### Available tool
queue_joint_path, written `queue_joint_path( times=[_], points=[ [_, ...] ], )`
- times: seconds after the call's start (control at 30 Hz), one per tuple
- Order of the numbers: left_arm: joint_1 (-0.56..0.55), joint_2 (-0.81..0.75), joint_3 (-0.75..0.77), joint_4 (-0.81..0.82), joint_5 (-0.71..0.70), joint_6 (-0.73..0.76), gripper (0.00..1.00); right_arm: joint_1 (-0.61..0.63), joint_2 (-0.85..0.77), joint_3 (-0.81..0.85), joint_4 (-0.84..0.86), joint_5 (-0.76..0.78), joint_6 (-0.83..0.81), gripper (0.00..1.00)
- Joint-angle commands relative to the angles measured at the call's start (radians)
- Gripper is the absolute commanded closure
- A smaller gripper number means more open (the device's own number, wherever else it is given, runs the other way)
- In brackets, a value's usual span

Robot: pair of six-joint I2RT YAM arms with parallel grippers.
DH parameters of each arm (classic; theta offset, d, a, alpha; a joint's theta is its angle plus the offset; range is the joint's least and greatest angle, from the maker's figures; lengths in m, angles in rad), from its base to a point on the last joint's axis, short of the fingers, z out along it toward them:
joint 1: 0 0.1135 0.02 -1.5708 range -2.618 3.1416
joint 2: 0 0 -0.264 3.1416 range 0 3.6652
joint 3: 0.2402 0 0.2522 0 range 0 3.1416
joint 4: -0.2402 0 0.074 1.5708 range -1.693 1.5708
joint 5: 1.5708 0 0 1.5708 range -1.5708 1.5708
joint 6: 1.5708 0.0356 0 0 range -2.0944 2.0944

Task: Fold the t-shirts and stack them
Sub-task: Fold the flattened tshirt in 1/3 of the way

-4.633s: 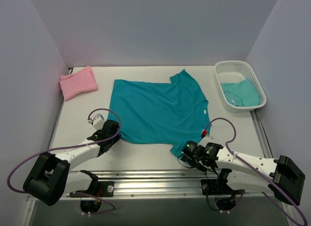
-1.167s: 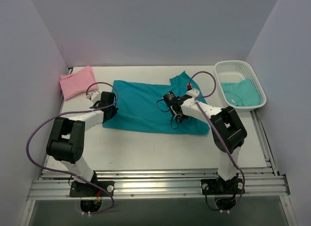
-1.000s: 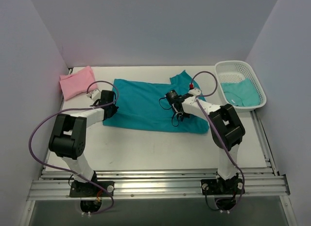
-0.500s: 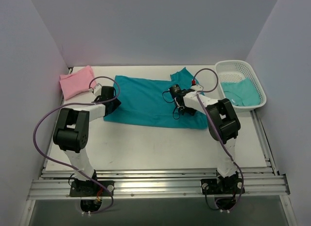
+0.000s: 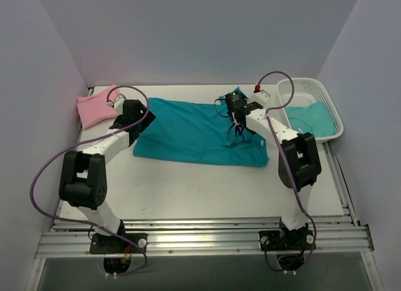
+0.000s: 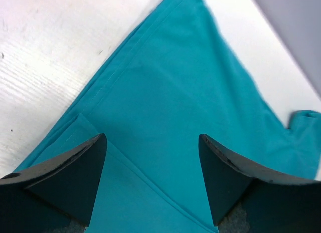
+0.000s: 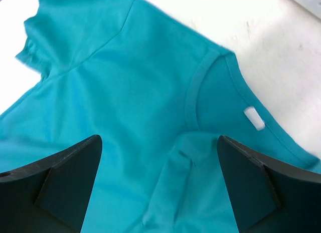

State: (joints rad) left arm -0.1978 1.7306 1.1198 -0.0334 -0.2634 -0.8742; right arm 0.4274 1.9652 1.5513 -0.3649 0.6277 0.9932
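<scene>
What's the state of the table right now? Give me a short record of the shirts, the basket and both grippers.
teal shirt: folded over once, lying flat on the table
pink shirt: folded, far left corner, apart from the teal one
basket: far right, holds a second teal shirt
left gripper: open, above the teal shirt's left end, holding nothing
right gripper: open, above its right end, holding nothing
stack: not yet made

White-and-black left arm (image 5: 105, 142) and right arm (image 5: 268, 125), looping purple cables (image 5: 32, 197), dark wedge-shaped tool fingers (image 6: 65, 178)
</scene>
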Motion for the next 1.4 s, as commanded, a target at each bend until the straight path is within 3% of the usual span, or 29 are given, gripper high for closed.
queue_joint_path(
  times=[0.0, 0.13, 0.37, 0.83, 1.0, 1.37],
  points=[
    [0.008, -0.121, 0.008, -0.005, -0.028, 0.026, 0.18, 0.046, -0.147, -0.095, -0.011, 0.004, 0.005, 0.06],
    [0.006, -0.172, -0.060, 0.015, -0.010, 0.021, 0.18, 0.097, -0.209, -0.276, 0.086, -0.066, 0.015, 0.15],
    [0.006, -0.227, -0.136, 0.058, 0.003, 0.012, 0.19, 0.146, -0.246, -0.416, 0.178, -0.132, 0.050, 0.21],
    [0.006, -0.249, -0.161, 0.061, 0.003, 0.023, 0.21, 0.137, -0.068, -0.323, 0.231, -0.172, 0.024, 0.41],
    [0.006, -0.240, -0.161, 0.069, 0.001, 0.026, 0.21, 0.129, -0.032, -0.292, 0.236, -0.181, 0.010, 0.58],
    [0.006, -0.215, -0.155, 0.084, 0.007, 0.027, 0.21, 0.125, -0.034, -0.244, 0.225, -0.172, -0.017, 0.63]
  ],
)
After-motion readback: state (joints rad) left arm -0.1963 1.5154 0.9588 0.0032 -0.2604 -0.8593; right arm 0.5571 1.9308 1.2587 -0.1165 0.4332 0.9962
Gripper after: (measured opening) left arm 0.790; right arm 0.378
